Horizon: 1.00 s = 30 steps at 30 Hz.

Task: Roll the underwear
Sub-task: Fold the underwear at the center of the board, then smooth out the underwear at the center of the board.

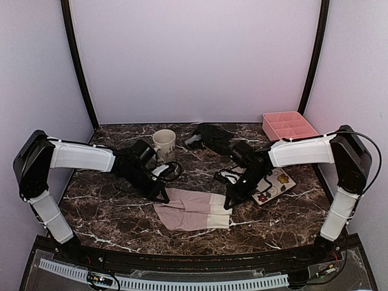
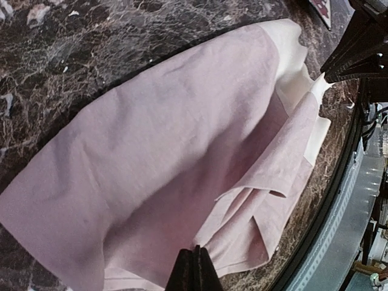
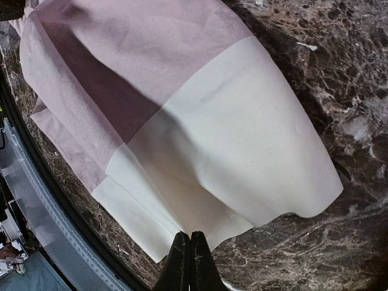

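The pale pink and white underwear [image 1: 193,210] lies partly folded on the marble table near the front edge. My left gripper [image 1: 165,195] is shut on its pink left end [image 2: 182,151], where the cloth bunches into the closed tips [image 2: 195,251]. My right gripper [image 1: 229,204] is shut on the white band [image 3: 242,133] at its right end, with the fabric lifted into the tips [image 3: 190,237]. The black underwear [image 1: 209,136] lies crumpled at the back of the table, away from both grippers.
A cream mug [image 1: 164,144] stands behind the left arm. A pink divided tray [image 1: 290,125] sits at the back right. A flowered white plate [image 1: 274,183] lies under the right arm. The table's front edge [image 1: 182,251] runs just below the cloth.
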Available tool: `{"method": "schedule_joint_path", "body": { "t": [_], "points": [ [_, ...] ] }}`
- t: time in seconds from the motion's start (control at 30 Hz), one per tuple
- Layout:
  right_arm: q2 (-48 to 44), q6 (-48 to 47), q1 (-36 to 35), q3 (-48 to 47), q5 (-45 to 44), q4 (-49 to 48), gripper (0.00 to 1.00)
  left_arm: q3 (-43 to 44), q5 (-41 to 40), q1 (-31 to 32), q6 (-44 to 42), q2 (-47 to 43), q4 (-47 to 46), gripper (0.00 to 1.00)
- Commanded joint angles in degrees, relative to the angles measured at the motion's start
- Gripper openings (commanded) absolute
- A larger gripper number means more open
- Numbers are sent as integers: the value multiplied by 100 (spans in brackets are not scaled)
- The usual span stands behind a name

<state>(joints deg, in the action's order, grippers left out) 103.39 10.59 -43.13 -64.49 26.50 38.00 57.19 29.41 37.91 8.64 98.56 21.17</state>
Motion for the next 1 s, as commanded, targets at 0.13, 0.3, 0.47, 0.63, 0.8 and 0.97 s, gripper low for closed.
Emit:
{"method": "schedule_joint_path", "body": {
  "t": [0.13,0.3,0.47,0.63,0.8,0.97],
  "points": [
    [-517,158,-145,415,198,139,0,-405,206,26,-109,-742,506,0],
    [-341,190,-155,478,223,-71,0,-540,84,24,-29,-599,249,0],
    [-67,266,-266,418,348,-299,0,-523,-89,27,-34,-335,80,0],
    [-6,265,-322,532,286,-382,0,-518,-205,29,-182,-251,119,0],
    [-142,103,-323,523,530,-230,16,-619,373,82,-502,-588,175,27],
    [-306,24,-324,505,852,-172,24,-419,620,293,-512,-847,45,40]
  ]
}}
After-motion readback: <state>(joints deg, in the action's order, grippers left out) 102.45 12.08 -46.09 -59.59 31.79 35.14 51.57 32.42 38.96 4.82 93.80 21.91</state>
